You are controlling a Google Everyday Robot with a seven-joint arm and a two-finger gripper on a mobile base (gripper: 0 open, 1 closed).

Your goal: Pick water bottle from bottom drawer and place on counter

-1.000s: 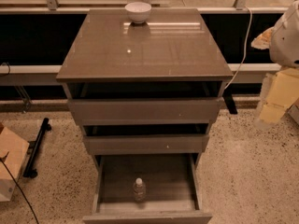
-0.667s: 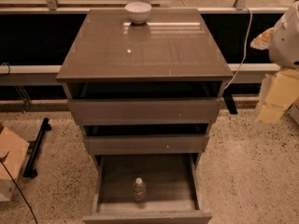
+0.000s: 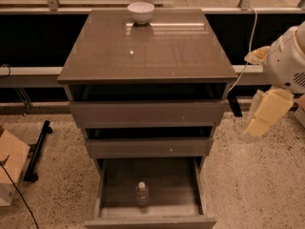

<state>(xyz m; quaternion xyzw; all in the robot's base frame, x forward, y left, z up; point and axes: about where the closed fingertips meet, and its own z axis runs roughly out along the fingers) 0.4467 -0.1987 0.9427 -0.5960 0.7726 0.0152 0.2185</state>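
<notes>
The water bottle (image 3: 142, 193), small and clear with a white cap, stands upright near the front middle of the open bottom drawer (image 3: 109, 194). The two shallower drawers above it are pulled out a little. The counter (image 3: 147, 46) is the glossy grey-brown top of the cabinet. My gripper (image 3: 255, 128) hangs from the white arm at the right edge of the view, beside the cabinet at about the height of the top drawer. It is well above and to the right of the bottle and holds nothing that I can see.
A white bowl (image 3: 141, 12) sits at the back edge of the counter. A cardboard box (image 3: 10, 163) and a black stand (image 3: 37, 151) lie on the speckled floor at the left. A white cable (image 3: 249, 46) hangs behind the cabinet's right side.
My arm and gripper have moved a little down and to the left, towards the cabinet's right side. The bottle, drawers and bowl have not moved.
</notes>
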